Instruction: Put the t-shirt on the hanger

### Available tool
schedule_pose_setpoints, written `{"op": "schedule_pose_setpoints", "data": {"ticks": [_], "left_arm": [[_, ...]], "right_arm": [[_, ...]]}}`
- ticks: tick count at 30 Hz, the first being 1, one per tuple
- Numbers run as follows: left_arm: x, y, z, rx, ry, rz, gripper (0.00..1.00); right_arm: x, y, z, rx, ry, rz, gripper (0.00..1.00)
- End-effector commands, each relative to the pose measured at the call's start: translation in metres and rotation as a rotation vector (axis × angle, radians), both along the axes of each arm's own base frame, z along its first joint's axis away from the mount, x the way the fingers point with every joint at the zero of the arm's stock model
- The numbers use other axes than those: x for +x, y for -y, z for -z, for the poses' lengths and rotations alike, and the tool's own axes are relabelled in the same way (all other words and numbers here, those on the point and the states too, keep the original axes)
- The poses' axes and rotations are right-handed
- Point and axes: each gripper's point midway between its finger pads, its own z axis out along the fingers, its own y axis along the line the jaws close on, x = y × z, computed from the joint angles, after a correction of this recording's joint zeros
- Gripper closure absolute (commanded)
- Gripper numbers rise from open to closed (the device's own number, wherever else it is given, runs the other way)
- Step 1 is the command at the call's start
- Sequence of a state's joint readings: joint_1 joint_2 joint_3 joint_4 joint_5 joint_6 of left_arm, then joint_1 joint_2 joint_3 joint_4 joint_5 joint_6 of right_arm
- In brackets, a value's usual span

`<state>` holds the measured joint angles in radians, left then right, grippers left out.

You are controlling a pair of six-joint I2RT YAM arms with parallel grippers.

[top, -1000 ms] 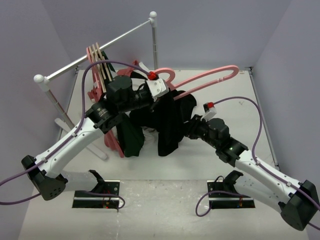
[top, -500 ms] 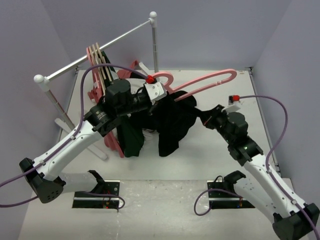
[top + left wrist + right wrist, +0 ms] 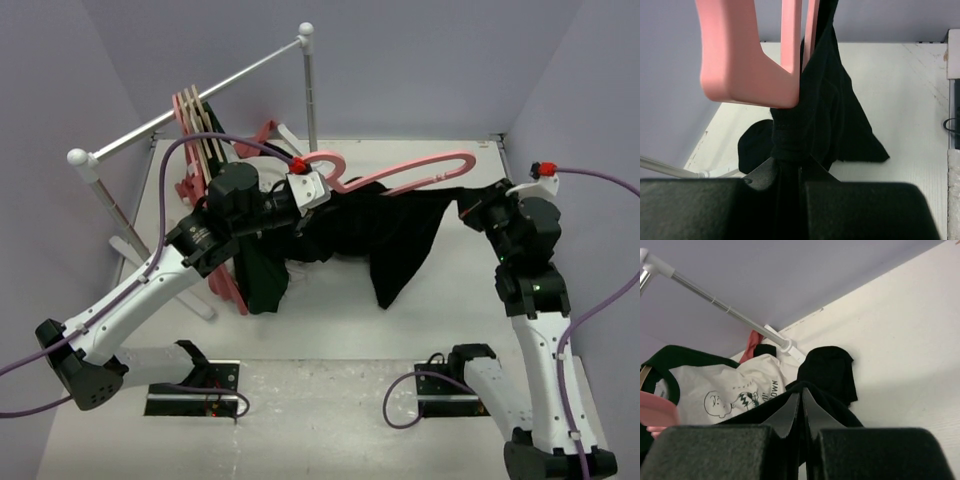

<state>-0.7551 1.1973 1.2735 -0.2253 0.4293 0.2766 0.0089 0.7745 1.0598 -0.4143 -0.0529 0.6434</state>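
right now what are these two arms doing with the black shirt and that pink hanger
The left gripper is shut on the plain black cotton t-shirt, bunched at the hook end of the pink plastic hanger, holding both in the air. The right gripper pinches the shirt's far edge, stretching it out beneath the hanger's arm. The shirt does not look properly seated yet.

The left gripper (image 3: 326,193) clamps its fingers on the hanger (image 3: 405,174) near the hook and holds it above the table (image 3: 450,310). The t-shirt (image 3: 390,235) stretches across to the right gripper (image 3: 470,207), which pinches its edge. 1 corner droops between the 2 arms.
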Motion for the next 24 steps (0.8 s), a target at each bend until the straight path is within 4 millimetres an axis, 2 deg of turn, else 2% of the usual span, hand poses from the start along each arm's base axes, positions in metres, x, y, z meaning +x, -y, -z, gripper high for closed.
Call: {"op": "schedule_pose_setpoints", "data": {"ticks": [1, 3, 7, 12, 16, 18, 24], "left_arm": [[-0.006, 0.002, -0.019, -0.045, 0.072, 0.04, 1.0], [-0.007, 0.004, -0.014, -0.029, 0.063, 0.055, 1.0], [-0.002, 0.008, 0.002, 0.017, 0.03, 0.058, 1.0], [0.007, 0.015, 0.022, 0.08, -0.021, 0.058, 1.0], [0.017, 0.02, 0.021, 0.092, -0.038, 0.039, 1.0], [0.016, 0.024, 0.018, 0.091, -0.043, 0.064, 1.0], [-0.001, 0.057, -0.018, 0.006, -0.04, 0.276, 1.0]], "right_arm": [[-0.009, 0.022, -0.047, -0.056, 0.081, 0.046, 1.0], [-0.013, 0.025, -0.065, -0.064, 0.119, 0.047, 1.0], [-0.021, 0.016, -0.1, -0.116, 0.199, -0.015, 1.0], [-0.043, 0.002, -0.127, -0.155, 0.285, -0.08, 1.0], [-0.051, -0.014, -0.131, -0.159, 0.289, -0.178, 1.0], [-0.056, -0.029, -0.129, -0.136, 0.298, -0.261, 1.0], [-0.051, -0.083, -0.101, -0.06, 0.211, -0.551, 1.0]]}}
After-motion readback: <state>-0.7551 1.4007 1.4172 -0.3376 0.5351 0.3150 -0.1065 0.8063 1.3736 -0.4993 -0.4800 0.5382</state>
